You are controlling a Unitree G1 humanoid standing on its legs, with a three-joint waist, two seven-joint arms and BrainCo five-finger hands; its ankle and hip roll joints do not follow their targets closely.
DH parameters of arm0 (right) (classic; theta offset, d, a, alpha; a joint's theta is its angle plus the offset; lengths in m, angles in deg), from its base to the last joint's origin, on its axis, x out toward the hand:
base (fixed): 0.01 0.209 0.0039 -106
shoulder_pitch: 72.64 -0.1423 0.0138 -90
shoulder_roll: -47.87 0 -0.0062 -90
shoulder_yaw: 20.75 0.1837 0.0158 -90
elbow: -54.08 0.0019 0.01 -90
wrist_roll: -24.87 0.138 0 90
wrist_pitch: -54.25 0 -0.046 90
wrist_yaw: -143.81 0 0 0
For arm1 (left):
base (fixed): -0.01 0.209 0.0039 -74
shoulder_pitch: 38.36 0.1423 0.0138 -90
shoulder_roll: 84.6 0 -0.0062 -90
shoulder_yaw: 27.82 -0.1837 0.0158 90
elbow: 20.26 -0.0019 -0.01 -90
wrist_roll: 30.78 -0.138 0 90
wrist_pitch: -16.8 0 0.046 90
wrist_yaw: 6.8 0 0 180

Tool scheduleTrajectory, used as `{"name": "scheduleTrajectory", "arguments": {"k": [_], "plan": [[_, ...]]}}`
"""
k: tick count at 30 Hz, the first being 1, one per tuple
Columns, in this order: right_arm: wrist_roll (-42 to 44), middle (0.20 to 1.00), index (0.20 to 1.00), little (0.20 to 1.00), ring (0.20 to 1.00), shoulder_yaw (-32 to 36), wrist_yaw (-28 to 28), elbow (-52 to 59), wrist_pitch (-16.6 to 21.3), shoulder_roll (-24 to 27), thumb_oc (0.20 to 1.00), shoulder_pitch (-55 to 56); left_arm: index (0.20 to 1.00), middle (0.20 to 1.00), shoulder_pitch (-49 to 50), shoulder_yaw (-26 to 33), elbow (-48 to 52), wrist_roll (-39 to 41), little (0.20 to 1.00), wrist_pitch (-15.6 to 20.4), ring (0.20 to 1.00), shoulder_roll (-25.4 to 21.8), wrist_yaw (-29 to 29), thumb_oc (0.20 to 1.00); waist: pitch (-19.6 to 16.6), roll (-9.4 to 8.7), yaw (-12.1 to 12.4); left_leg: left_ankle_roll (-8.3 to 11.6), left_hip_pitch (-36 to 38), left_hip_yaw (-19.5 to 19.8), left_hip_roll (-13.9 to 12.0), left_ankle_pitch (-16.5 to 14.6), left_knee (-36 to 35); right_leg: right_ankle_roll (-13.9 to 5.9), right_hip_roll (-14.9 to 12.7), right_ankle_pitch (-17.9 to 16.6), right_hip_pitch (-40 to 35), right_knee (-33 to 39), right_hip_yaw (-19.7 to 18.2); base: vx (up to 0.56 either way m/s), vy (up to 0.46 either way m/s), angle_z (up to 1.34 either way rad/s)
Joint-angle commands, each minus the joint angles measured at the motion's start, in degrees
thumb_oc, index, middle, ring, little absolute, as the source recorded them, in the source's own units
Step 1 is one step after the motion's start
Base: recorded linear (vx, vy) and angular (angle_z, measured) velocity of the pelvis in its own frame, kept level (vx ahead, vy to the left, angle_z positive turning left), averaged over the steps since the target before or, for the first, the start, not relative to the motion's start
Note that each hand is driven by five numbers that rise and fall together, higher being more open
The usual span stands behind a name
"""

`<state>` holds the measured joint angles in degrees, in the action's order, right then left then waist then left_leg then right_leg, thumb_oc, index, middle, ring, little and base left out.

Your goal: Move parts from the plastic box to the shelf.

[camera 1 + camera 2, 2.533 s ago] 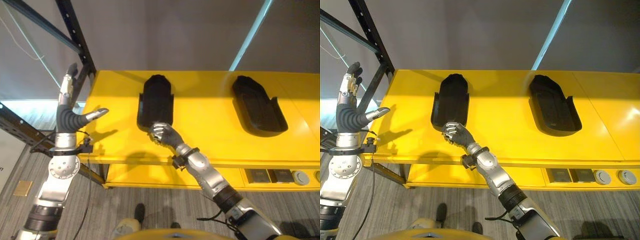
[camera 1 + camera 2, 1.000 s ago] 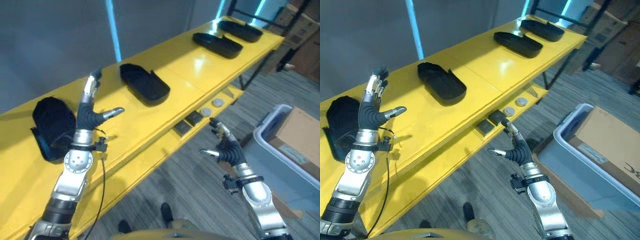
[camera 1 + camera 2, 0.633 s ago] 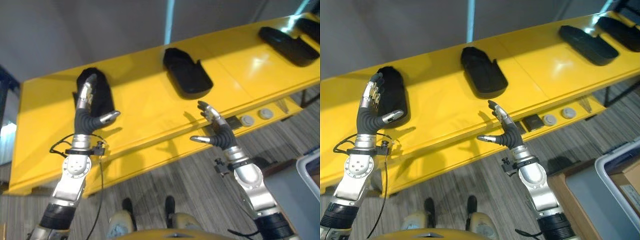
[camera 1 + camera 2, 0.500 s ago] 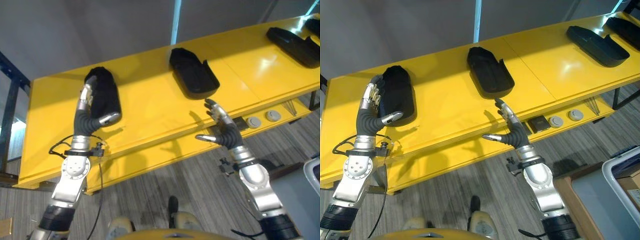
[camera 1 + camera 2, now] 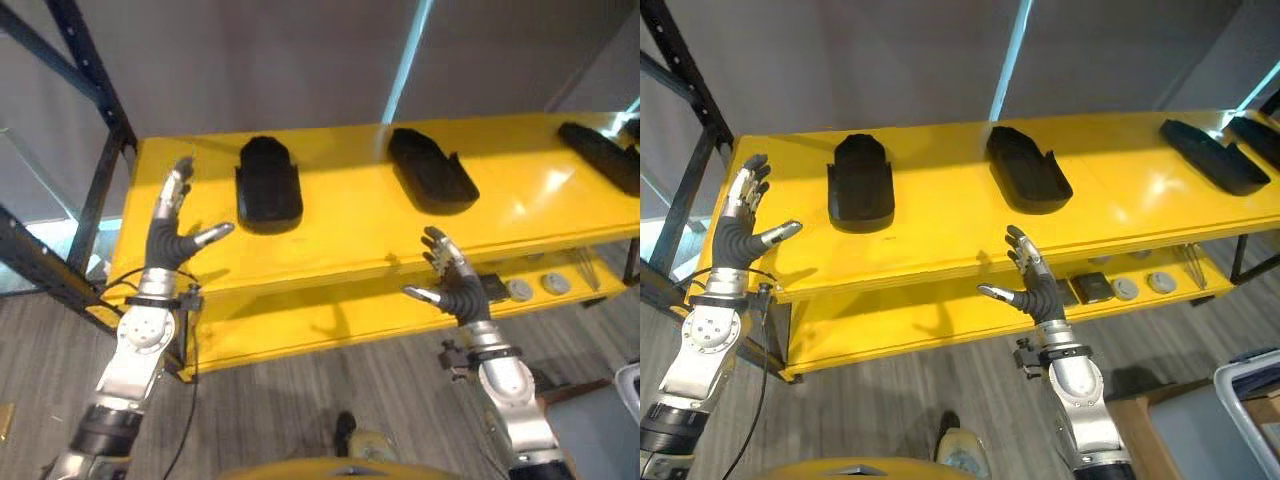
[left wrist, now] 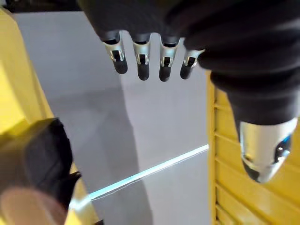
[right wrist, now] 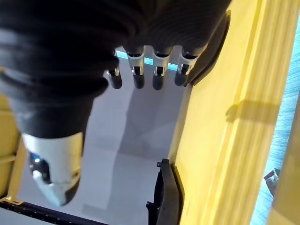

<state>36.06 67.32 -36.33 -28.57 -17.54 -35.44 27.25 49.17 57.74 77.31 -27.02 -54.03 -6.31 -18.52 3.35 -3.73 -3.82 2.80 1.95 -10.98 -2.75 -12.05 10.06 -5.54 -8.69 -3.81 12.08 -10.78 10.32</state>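
Observation:
Four black moulded parts lie on the yellow shelf's top (image 5: 940,215): one at the left (image 5: 860,184), one in the middle (image 5: 1028,170), two at the far right (image 5: 1207,155). My left hand (image 5: 733,240) is raised before the shelf's left end, open, fingers straight, holding nothing. My right hand (image 5: 1037,287) hovers in front of the shelf's near edge, below the middle part, open and empty too. In the wrist views the left hand's fingers (image 6: 142,58) and the right hand's fingers (image 7: 136,70) point straight out. The plastic box's rim (image 5: 1252,392) shows at the lower right.
Black rack uprights (image 5: 95,110) stand at the shelf's left end. On the lower yellow shelf lie a dark square piece (image 5: 1095,288) and round grey pieces (image 5: 1126,288). Grey carpet floor lies in front of the shelf.
The camera has swung, so the whole picture has shifted. My right hand, curled at the left part's near end 2.5 s ago, has come away and opened. My left hand stays raised and open.

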Motion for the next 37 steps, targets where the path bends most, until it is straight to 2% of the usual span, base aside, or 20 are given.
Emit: {"name": "scheduleTrajectory", "arguments": {"k": [1, 2, 3, 5, 6, 7, 9, 10, 12, 14, 17, 18, 21, 22, 24, 25, 26, 29, 31, 37], "plan": [[-0.98, 1.000, 1.000, 1.000, 1.000, 1.24, -1.70, 2.38, 2.22, 1.08, 1.000, -2.72, 1.000, 1.000, -1.97, 1.51, 0.67, -2.92, 1.000, 1.60, 1.000, -0.53, -0.20, 1.000, 1.24, 1.71, -0.54, -0.49, 10.56, -1.12, 0.64, -5.41, -7.38, -7.43, 5.61, 0.14, 3.56, 4.09, -0.69, -0.26, 0.061, 0.03], [-3.56, 1.000, 1.000, 1.000, 1.000, 1.36, -3.18, 1.04, 1.82, 0.12, 1.000, -2.44, 1.000, 1.000, -1.68, 1.21, -1.19, -5.28, 1.000, 1.69, 1.000, -1.35, -1.21, 1.000, 2.96, 1.48, -0.84, -0.81, 8.84, -0.91, 0.36, -4.96, -6.93, -9.46, 6.67, 0.16, 4.43, 3.53, -5.70, -0.46, 0.110, 0.09], [-5.12, 1.000, 1.000, 1.000, 1.000, 1.64, -4.05, -0.03, 1.79, 0.01, 1.000, -2.21, 1.000, 1.000, -2.10, 0.71, -2.39, -6.20, 1.000, 1.76, 1.000, -1.77, -1.36, 1.000, 3.88, 1.42, -0.21, -1.63, 6.31, -0.45, 0.64, -4.50, -5.83, -9.46, 6.72, 3.25, 4.03, 1.44, -10.41, -0.56, 0.106, 0.11], [-7.25, 1.000, 1.000, 1.000, 1.000, 2.28, -5.13, -0.29, 1.60, -0.05, 1.000, -1.73, 1.000, 1.000, -1.34, 1.55, -3.17, -8.41, 1.000, 1.68, 1.000, -2.76, -2.39, 1.000, 4.43, 1.18, 0.68, -2.49, 3.64, 0.23, 0.52, -3.49, -4.81, -8.02, 4.26, 5.34, 2.32, -2.28, -11.75, -0.29, 0.008, -0.05], [-7.25, 1.000, 1.000, 1.000, 1.000, 2.28, -5.13, -0.29, 1.60, -0.05, 1.000, -1.73, 1.000, 1.000, -1.34, 1.55, -3.17, -8.41, 1.000, 1.68, 1.000, -2.76, -2.39, 1.000, 4.43, 1.18, 0.68, -2.49, 3.64, 0.23, 0.52, -3.49, -4.81, -8.02, 4.26, 5.34, 2.32, -2.28, -11.75, -0.22, -0.076, -0.12], [-9.36, 1.000, 1.000, 1.000, 1.000, 2.52, -6.13, -1.40, 1.43, -0.09, 1.000, -1.30, 1.000, 1.000, -0.62, 2.05, -3.94, -9.15, 1.000, 1.64, 1.000, -2.99, -3.30, 1.000, 4.66, 1.34, 1.21, -2.92, 1.90, 1.08, -0.29, -2.80, -4.16, -6.96, 1.96, 6.30, -0.20, -4.99, -12.46, -0.15, -0.065, 0.23], [-9.40, 1.000, 1.000, 1.000, 1.000, 2.49, -6.18, -1.44, 1.45, -0.14, 1.000, -1.36, 1.000, 1.000, -0.65, 2.06, -3.95, -9.18, 1.000, 1.65, 1.000, -3.03, -3.33, 1.000, 4.54, 1.18, 1.16, -2.93, 1.61, 1.10, -0.16, -2.47, -4.21, -6.94, 1.84, 5.98, 0.00, -4.79, -12.48, -0.14, -0.106, 0.28], [-14.58, 1.000, 1.000, 1.000, 1.000, 3.44, -7.88, -2.80, 1.28, 0.60, 1.000, -0.10, 1.000, 1.000, 0.69, 3.26, -5.52, -13.19, 1.000, 1.59, 1.000, -3.78, -5.20, 1.000, 3.60, 0.70, 2.32, -2.80, -0.82, 2.07, -0.77, -2.11, -3.24, -6.79, -1.31, 5.26, -4.71, -4.27, -14.40, -0.12, -0.171, 0.10], [-18.17, 1.000, 1.000, 1.000, 1.000, 3.45, -8.86, -3.98, 0.94, 0.90, 1.000, 1.46, 1.000, 1.000, 2.59, 3.66, -6.91, -16.48, 1.000, 1.61, 1.000, -3.37, -7.30, 1.000, 2.69, -0.57, 2.71, -2.69, -1.00, 2.28, 0.12, -2.31, -2.76, -7.28, -1.55, 4.87, -6.60, -1.22, -13.90, -0.04, -0.194, -0.07], [-21.01, 1.000, 1.000, 1.000, 1.000, 2.26, -9.60, -7.36, 0.79, 1.46, 1.000, 4.26, 1.000, 1.000, 6.86, 5.13, -11.39, -18.62, 1.000, 0.69, 1.000, 0.57, -12.22, 1.000, 0.93, -2.09, 3.47, -2.09, -0.82, 1.62, -0.18, -2.16, -2.95, -8.30, -0.56, 5.04, -7.65, 1.60, -13.62, 0.05, -0.190, -0.27], [-21.02, 1.000, 1.000, 1.000, 1.000, 1.67, -9.26, -8.86, 0.55, 1.63, 1.000, 5.19, 1.000, 1.000, 8.30, 4.91, -12.21, -19.70, 1.000, 0.64, 1.000, 1.17, -12.84, 1.000, 0.60, -2.14, 3.48, -1.87, -0.60, 1.54, -0.58, -2.06, -3.23, -8.25, -0.03, 5.43, -7.58, 1.98, -13.87, 0.01, -0.094, -0.10], [-20.72, 1.000, 1.000, 1.000, 1.000, 0.53, -9.27, -14.14, 0.50, 1.28, 1.000, 5.94, 1.000, 1.000, 10.21, 3.89, -14.84, -22.72, 1.000, 0.63, 1.000, 0.68, -13.72, 1.000, 0.75, -2.28, 3.78, -1.44, -0.50, 1.69, -1.08, -1.72, -3.53, -7.81, 0.46, 6.65, -8.08, 2.82, -13.52, -0.01, -0.082, 0.02], [-20.60, 1.000, 1.000, 1.000, 1.000, 0.09, -9.72, -16.78, 0.46, 0.91, 1.000, 6.20, 1.000, 1.000, 10.94, 3.30, -16.09, -23.48, 1.000, 0.71, 1.000, 0.77, -14.25, 1.000, 0.91, -2.24, 3.87, -1.20, -0.59, 1.86, -1.29, -1.47, -3.60, -7.64, 0.68, 7.13, -8.17, 3.00, -13.18, -0.04, -0.073, 0.10], [-19.80, 1.000, 1.000, 1.000, 1.000, -1.46, -10.60, -24.84, 0.02, -0.42, 1.000, 6.37, 1.000, 1.000, 12.56, 1.59, -20.92, -24.53, 1.000, 0.38, 1.000, 1.34, -14.71, 1.000, 1.39, -1.97, 4.21, -0.86, -0.88, 2.37, -1.87, -0.89, -3.72, -6.93, 1.20, 8.85, -8.30, 3.24, -12.53, -0.07, -0.093, 0.13], [-17.41, 1.000, 1.000, 1.000, 1.000, -2.42, -10.86, -34.01, -0.51, -2.07, 1.000, 4.90, 1.000, 1.000, 13.89, 0.22, -25.31, -24.57, 1.000, -0.13, 1.000, 1.43, -13.78, 1.000, 1.64, -1.56, 4.34, -0.54, -1.04, 3.06, -1.94, -0.47, -3.85, -6.30, 1.61, 9.47, -8.40, 3.50, -11.65, -0.04, -0.064, 0.19], [-17.42, 1.000, 1.000, 1.000, 1.000, -2.43, -10.88, -34.07, -0.47, -2.07, 1.000, 4.86, 1.000, 1.000, 13.86, 0.22, -25.34, -24.57, 1.000, -0.11, 1.000, 1.44, -13.80, 1.000, 1.67, -1.56, 4.31, -0.54, -1.03, 3.09, -1.94, -0.46, -3.86, -6.30, 1.60, 9.47, -8.43, 3.51, -11.62, -0.01, -0.007, 0.33], [-13.35, 1.000, 1.000, 1.000, 1.000, -3.17, -11.02, -44.83, -1.36, -4.46, 1.000, 2.06, 1.000, 1.000, 13.93, -1.97, -33.82, -24.21, 1.000, -1.15, 1.000, 2.67, -12.69, 1.000, 1.54, -1.00, 4.33, -0.30, -0.98, 2.95, -1.90, -0.04, -4.05, -6.03, 2.00, 9.86, -8.83, 4.32, -11.14, -0.02, 0.001, 0.29], [-9.26, 1.000, 1.000, 1.000, 1.000, -4.47, -10.04, -54.86, -2.73, -5.82, 1.000, -1.92, 1.000, 1.000, 11.06, -3.46, -46.74, -20.34, 1.000, -2.59, 1.000, 5.11, -9.99, 1.000, 1.79, -0.30, 3.97, -0.08, -0.75, 2.49, -1.79, 0.54, -4.36, -5.88, 2.35, 9.72, -8.82, 4.61, -11.25, -0.02, 0.025, -0.08], [-8.48, 1.000, 1.000, 1.000, 1.000, -5.65, -9.58, -60.40, -3.66, -6.06, 1.000, -4.58, 1.000, 1.000, 8.16, -5.15, -54.75, -18.09, 1.000, -3.73, 1.000, 6.47, -7.32, 1.000, 1.51, 0.25, 3.50, -0.09, -0.46, 2.14, -1.74, 0.77, -4.72, -5.85, 2.47, 9.62, -8.68, 4.55, -11.50, 0.00, 0.044, -0.02], [-7.93, 1.000, 1.000, 1.000, 1.000, -7.07, -8.51, -69.65, -5.32, -6.87, 1.000, -8.54, 1.000, 1.000, 3.82, -6.57, -66.51, -14.00, 1.000, -4.88, 1.000, 8.29, -3.06, 1.000, 0.80, 1.27, 2.43, -0.11, 0.65, 0.84, -1.74, 1.08, -5.92, -5.76, 2.64, 9.57, -8.49, 4.62, -11.92, 0.02, 0.048, -0.08]]}}
